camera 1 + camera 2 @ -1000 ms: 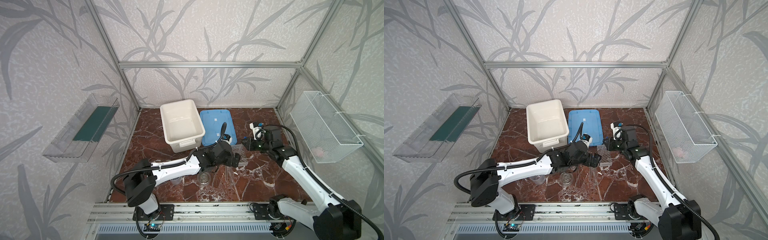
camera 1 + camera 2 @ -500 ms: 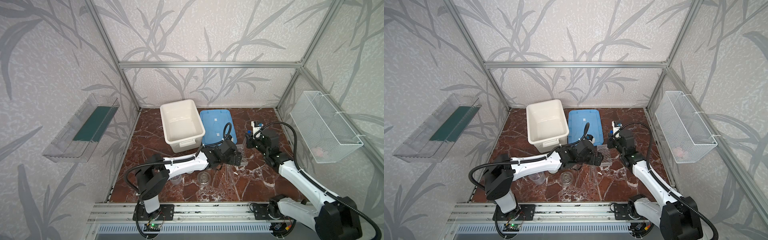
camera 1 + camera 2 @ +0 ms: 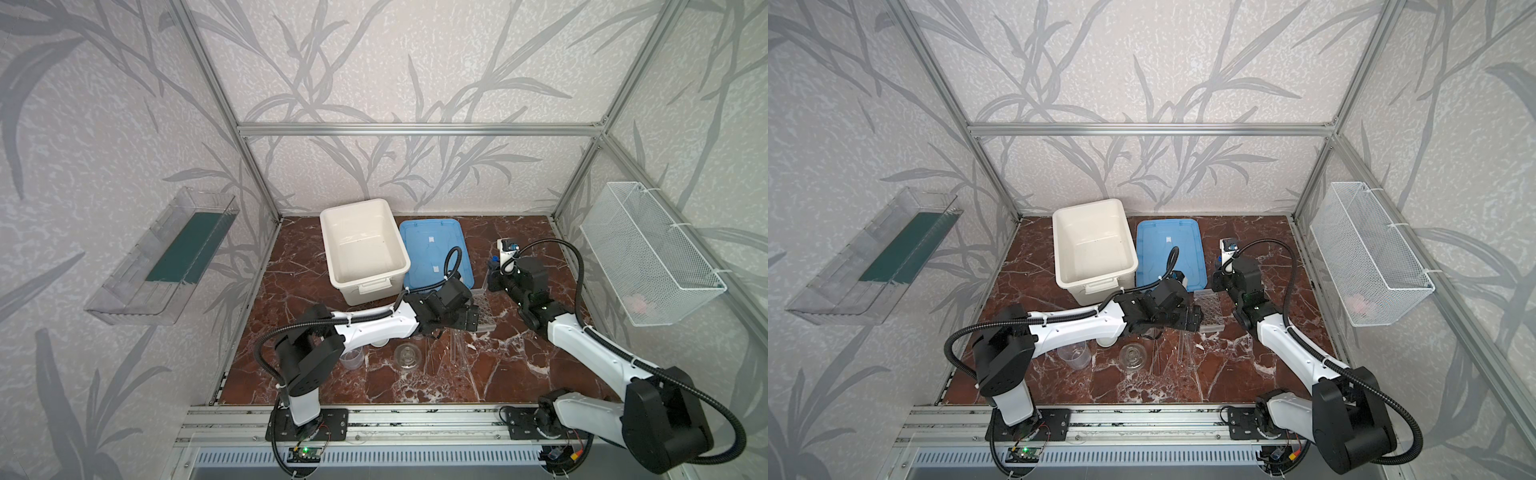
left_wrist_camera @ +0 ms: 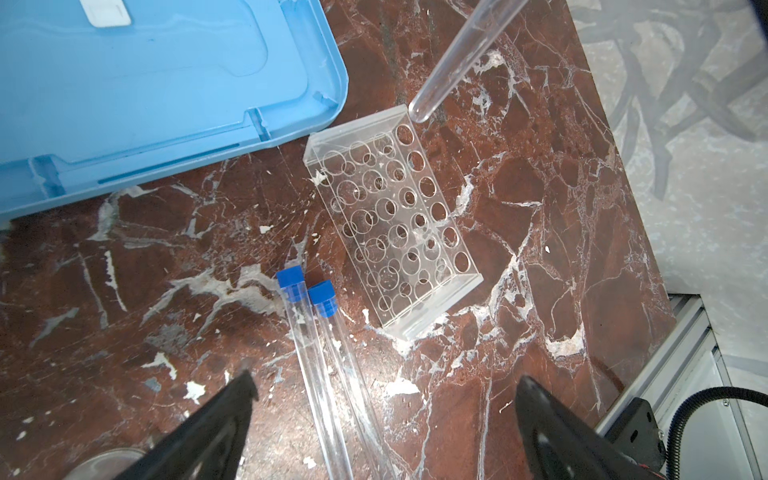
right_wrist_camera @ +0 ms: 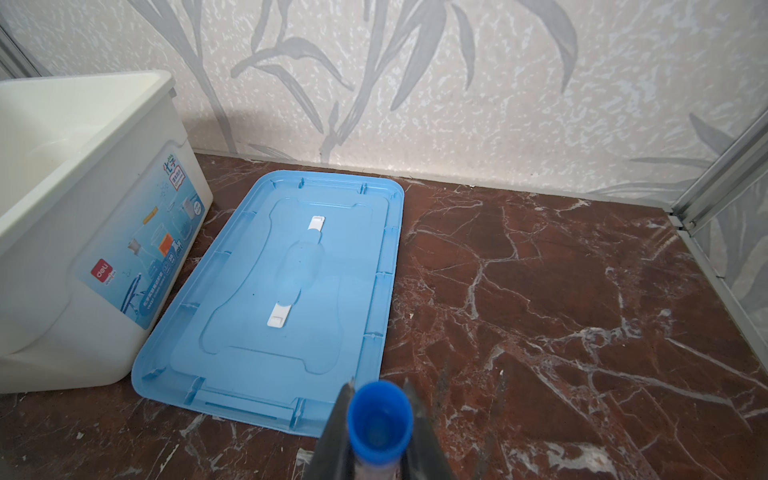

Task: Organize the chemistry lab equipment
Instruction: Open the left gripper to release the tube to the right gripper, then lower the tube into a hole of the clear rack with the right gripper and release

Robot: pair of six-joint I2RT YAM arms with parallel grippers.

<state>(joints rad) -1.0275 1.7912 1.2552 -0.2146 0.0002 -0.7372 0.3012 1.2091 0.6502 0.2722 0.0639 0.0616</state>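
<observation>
Two clear vessels stand nearest the front rail, a small clear beaker [image 3: 353, 360] and a round glass vessel [image 3: 407, 356] beside it. Just to the right of them two blue-capped tubes [image 4: 320, 353] lie side by side on the marble (caps toward the rack). The left gripper [image 4: 385, 380] hovers above them, jaws spread wide and holding nothing. Beyond the caps sits the clear multi-hole rack [image 4: 390, 232]. The right gripper [image 5: 378, 388] is clamped on a third blue-capped tube [image 5: 379, 428], cap uppermost. Its rounded bottom seems to hang just over the rack's far edge, though contact is hard to judge. Farthest back lie the blue lid [image 3: 432, 249] and the white tub [image 3: 361, 249].
</observation>
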